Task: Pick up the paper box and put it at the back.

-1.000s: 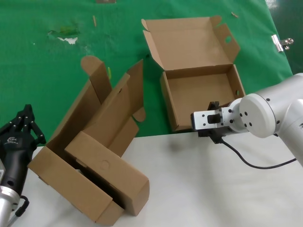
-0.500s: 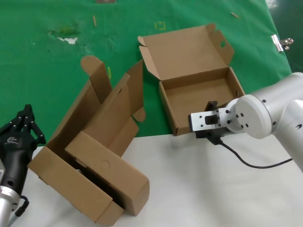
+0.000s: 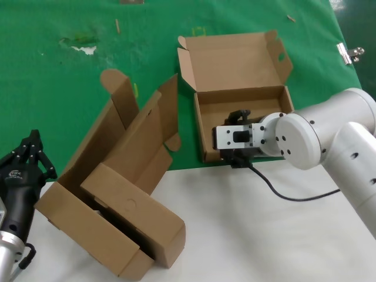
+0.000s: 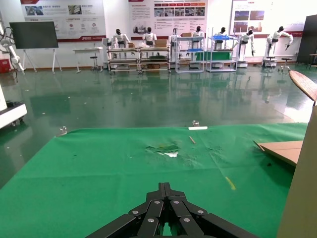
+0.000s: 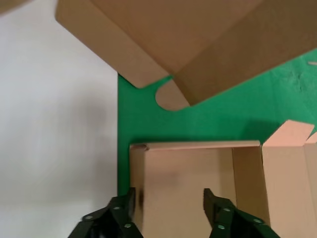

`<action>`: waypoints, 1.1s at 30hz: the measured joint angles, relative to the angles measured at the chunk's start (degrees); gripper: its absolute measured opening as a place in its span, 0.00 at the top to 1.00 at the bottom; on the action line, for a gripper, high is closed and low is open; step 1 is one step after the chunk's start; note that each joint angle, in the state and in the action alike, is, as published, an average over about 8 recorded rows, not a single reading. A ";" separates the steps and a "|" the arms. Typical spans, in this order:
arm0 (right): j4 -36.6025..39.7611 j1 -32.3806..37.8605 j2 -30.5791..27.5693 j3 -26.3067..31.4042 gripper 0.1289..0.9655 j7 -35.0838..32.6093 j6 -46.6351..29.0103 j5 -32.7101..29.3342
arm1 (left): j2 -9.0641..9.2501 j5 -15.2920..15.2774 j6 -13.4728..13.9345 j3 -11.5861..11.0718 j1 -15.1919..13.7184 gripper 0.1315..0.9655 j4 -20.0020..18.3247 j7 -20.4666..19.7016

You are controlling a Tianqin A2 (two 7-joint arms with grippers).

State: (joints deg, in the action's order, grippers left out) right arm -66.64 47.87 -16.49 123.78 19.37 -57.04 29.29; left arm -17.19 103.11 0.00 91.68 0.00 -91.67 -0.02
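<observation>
On the green cloth (image 3: 70,82), at about two o'clock, the open box (image 3: 238,111) sits past the white tabletop (image 3: 264,235). Right gripper (image 5: 168,208) straddles its near wall, jaws open. Closing squarely on that wall should prevent twisting. Left gripper (image 3: 26,155), at eight o'clock, rests closed.

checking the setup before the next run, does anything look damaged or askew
Yes. The green cloth cover has a torn, scuffed patch near its far left. The large brown cardboard box leans tilted across the green-white edge, flaps splayed open.
</observation>
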 joint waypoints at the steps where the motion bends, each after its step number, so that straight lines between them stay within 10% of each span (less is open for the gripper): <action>1: -0.43 -0.19 -0.11 -0.18 0.68 -0.07 -0.09 0.32 | 0.00 0.00 0.00 0.00 0.00 0.99 0.00 0.00; 12: -8.68 -0.10 -8.79 -2.81 0.38 -6.77 -9.65 14.11 | 0.00 0.00 0.00 0.00 0.00 0.99 0.00 0.00; 25: -11.55 -4.27 -22.20 -25.53 0.10 -20.81 -12.48 46.16 | 0.00 0.00 0.00 0.00 0.00 0.99 0.00 0.00; 33: -10.99 -7.52 -22.63 -29.92 0.06 -25.77 -9.28 52.33 | 0.00 0.00 0.00 0.00 0.00 0.98 0.00 0.00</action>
State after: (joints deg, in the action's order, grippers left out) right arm -77.63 40.36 -39.12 93.86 -6.40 -66.32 81.62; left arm -17.19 103.12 0.00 91.68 0.00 -91.67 -0.02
